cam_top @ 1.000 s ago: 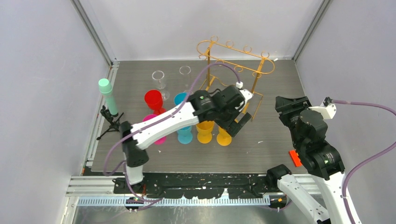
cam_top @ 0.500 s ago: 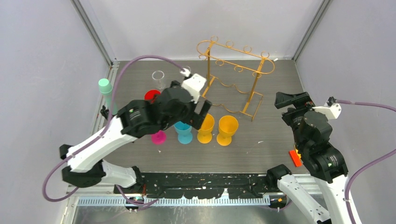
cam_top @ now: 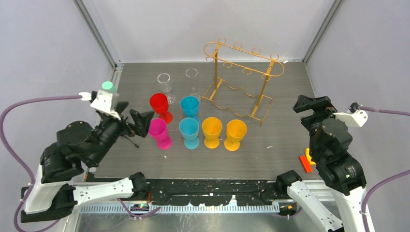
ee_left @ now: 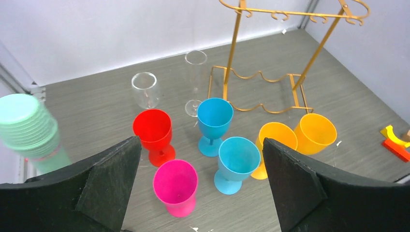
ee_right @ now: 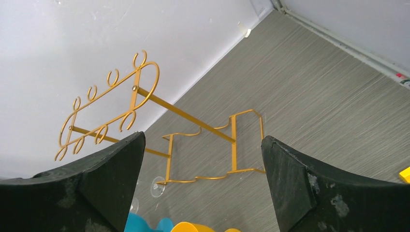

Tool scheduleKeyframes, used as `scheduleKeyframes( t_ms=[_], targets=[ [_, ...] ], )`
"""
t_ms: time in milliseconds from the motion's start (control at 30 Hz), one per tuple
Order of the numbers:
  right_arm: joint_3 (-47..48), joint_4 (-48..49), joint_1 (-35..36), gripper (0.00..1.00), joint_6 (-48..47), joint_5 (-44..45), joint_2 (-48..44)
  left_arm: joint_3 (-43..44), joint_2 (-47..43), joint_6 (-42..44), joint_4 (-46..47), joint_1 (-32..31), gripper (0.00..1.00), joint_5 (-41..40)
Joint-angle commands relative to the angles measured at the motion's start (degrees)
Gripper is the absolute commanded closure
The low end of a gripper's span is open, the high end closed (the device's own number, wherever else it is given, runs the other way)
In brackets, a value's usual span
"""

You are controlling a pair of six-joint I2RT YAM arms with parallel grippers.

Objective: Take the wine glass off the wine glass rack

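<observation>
We find the wine glass rack (cam_top: 246,71) upright at the far right of the worktop (cam_top: 283,140), close to the back edge. Eight wine glasses (cam_top: 190,104) stand on the worktop to its left and front. The tall clear glass is nearest the rack's base, just apart from it. Open worktop lies right of the rack and along the near edge. The left claw (cam_top: 131,116) hangs near the left edge, jaws wide apart and empty. The right claw (cam_top: 313,103) sits at the right edge, also wide apart and empty.
</observation>
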Motion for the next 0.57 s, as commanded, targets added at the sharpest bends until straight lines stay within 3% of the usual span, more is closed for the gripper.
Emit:
scheduleKeyframes(
  t_ms=[0,533],
  targets=[
    [2.23,2.18,-0.1,0.05,-2.7,4.68,-0.22,-0.38,-1.69,2.08,2.71,-0.26,0.0,-4.1],
    [4.98,2.49,-0.1,0.04,-8.24,11.04,-3.34,0.92,-5.5,3.62,0.2,-0.29,0.0,-4.62]
  ],
)
